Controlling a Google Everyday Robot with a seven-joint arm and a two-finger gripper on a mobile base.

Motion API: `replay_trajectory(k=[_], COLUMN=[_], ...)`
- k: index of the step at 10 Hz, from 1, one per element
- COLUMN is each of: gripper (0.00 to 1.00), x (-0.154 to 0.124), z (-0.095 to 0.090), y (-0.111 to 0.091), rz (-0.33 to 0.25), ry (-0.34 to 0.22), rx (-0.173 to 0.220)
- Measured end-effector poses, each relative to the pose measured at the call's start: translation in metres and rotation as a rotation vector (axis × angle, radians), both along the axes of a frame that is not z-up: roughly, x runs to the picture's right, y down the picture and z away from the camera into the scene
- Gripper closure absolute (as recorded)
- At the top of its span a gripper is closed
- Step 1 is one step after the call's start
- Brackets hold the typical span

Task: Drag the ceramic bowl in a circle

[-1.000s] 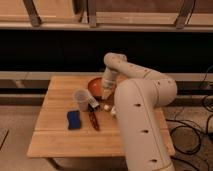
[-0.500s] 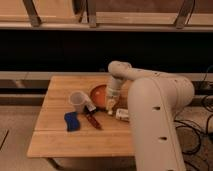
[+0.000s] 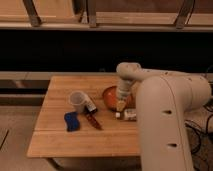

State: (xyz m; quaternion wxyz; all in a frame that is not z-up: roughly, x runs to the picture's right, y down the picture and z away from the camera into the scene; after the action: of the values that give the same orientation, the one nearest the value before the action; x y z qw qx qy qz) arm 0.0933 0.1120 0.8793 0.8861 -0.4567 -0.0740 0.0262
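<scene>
Big white arm (image 3: 165,115) hogs the right side of the wooden table (image 3: 55,140). The ceramic bowl (image 3: 111,96) sits mid-table by the cup (image 3: 77,101). Gripper (image 3: 121,105), fingers pinched together, presses its near rim, so the circle looks underway, not finished.

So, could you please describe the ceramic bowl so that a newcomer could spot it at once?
On the wooden table, look toward its right side, where the white robot arm reaches down and the gripper sits shut at the ceramic bowl. It is round, shallow and orange-red, wider than the translucent cup to its left.
</scene>
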Motion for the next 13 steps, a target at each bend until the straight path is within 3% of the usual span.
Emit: replay_trajectory(k=[2, 4, 6, 8, 10, 12, 13], gripper=[1.0, 1.0, 1.0, 1.0, 0.98, 0.79, 0.67], x=[-0.002, -0.033, -0.069, -0.103, -0.108, -0.09, -0.077], z=[0.02, 0.04, 0.045, 0.034, 0.019, 0.008, 0.008], y=[-0.026, -0.048, -0.053, -0.041, -0.029, -0.025, -0.031], rz=[-0.026, -0.078, -0.113, -0.136, -0.146, -0.139, -0.131], ry=[0.015, -0.039, -0.107, -0.196, -0.225, -0.185, -0.147], rx=[0.056, 0.092, 0.094, 0.063, 0.041, 0.051, 0.076])
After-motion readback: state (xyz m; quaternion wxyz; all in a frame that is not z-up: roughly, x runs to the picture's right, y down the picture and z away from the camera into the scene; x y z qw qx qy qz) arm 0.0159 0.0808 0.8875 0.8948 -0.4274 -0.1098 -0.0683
